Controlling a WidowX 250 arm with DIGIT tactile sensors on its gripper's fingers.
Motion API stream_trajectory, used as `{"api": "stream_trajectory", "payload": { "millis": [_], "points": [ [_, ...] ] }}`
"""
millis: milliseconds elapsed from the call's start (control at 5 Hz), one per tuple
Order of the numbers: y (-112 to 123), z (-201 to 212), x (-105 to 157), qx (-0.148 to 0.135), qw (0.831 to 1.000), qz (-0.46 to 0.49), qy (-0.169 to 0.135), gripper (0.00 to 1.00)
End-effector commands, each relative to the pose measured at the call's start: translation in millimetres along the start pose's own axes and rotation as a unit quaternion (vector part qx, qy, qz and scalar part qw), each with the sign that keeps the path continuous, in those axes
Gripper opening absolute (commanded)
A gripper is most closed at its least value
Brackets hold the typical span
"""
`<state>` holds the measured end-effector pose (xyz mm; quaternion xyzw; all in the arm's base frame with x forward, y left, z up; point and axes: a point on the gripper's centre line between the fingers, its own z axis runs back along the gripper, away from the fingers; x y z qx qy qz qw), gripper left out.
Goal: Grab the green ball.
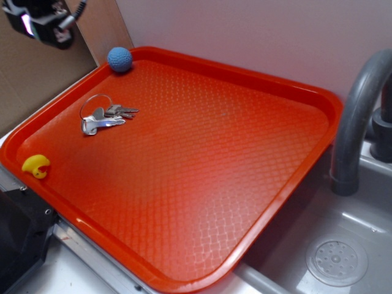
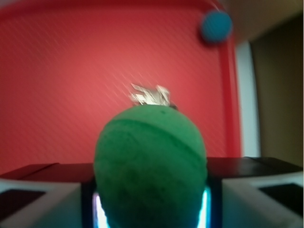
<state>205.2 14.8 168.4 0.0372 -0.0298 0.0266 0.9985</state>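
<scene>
The green ball [image 2: 149, 156] fills the lower middle of the wrist view, blurred and very close. My gripper [image 2: 150, 194] is shut on it, with a finger pressed against each side. Both are held well above the red tray [image 2: 71, 71]. In the exterior view only part of my gripper [image 1: 46, 24] shows, high in the top left corner, and the green ball is hidden there.
On the tray [image 1: 245, 159] lie a blue textured ball [image 1: 120, 59] at the far corner, a bunch of keys [image 1: 104, 117] and a small yellow toy [image 1: 37, 165] near the left rim. A grey faucet [image 1: 355, 122] and a sink drain [image 1: 335, 262] stand to the right.
</scene>
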Motion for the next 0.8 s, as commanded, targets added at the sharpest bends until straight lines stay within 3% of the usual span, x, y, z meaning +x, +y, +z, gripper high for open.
{"api": "stream_trajectory", "payload": {
  "millis": [0,200,600],
  "points": [
    [-34.4,-5.3,14.9,-0.010,1.000,0.002,-0.011,0.00],
    [-35.4,-5.0,17.2,-0.024,1.000,0.003,-0.005,0.00],
    [-35.9,0.5,12.4,-0.024,1.000,0.006,-0.001,0.00]
  ]
}}
